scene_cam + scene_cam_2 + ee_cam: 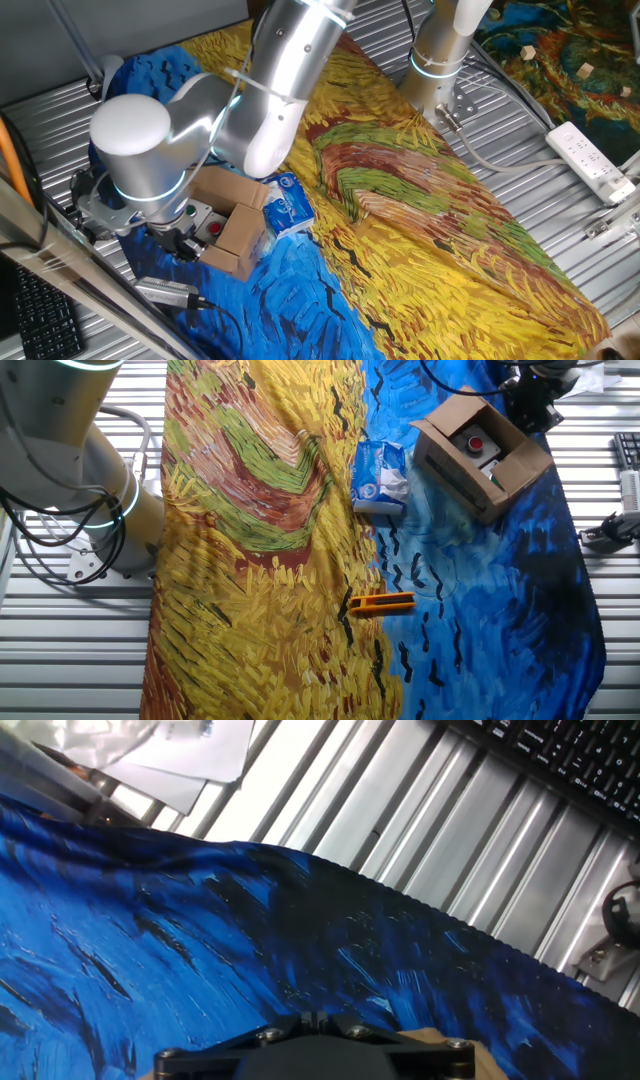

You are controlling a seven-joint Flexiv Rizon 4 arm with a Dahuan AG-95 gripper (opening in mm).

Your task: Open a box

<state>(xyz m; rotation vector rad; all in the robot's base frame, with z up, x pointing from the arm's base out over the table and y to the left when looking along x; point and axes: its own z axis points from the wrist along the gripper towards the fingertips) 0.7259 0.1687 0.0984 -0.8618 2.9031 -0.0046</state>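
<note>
Box (480,452) sitting on the blue part of the painted cloth (260,560), flaps standing open, a red-buttoned thing lying inside. Gripper (527,400) hovering at the box's far edge, possibly touching a flap; fingers closed. Blue-and-white packet (378,477) lying just beside the box; orange tool (383,603) lying well apart.

One box (483,455), one blue-and-white packet (378,477), one orange tool (382,603), one power strip (592,160).
</note>
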